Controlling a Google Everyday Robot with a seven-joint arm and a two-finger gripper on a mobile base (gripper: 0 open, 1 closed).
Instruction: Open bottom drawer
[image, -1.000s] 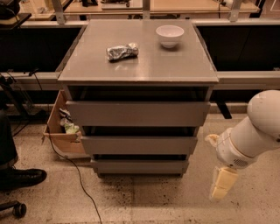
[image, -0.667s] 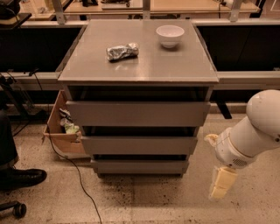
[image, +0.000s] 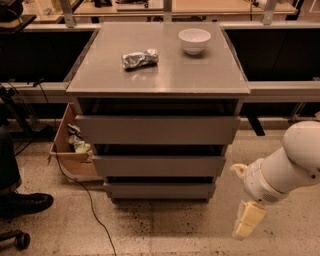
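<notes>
Your claw (image: 248, 221) hangs low at the right side of the grey cabinet (image: 231, 107), near the floor and apart from the drawers. It is wide open. The bottom drawer (image: 160, 190) is the lowest and slimmest front, directly under the middle drawer (image: 159, 166). On the counter (image: 165, 80) stand a white bowl (image: 194, 40) and a crumpled foil packet (image: 140, 59), well apart.

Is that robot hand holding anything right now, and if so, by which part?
Nothing. The gripper hangs low to the right of the cabinet, apart from the bottom drawer, with no object in it.
</notes>
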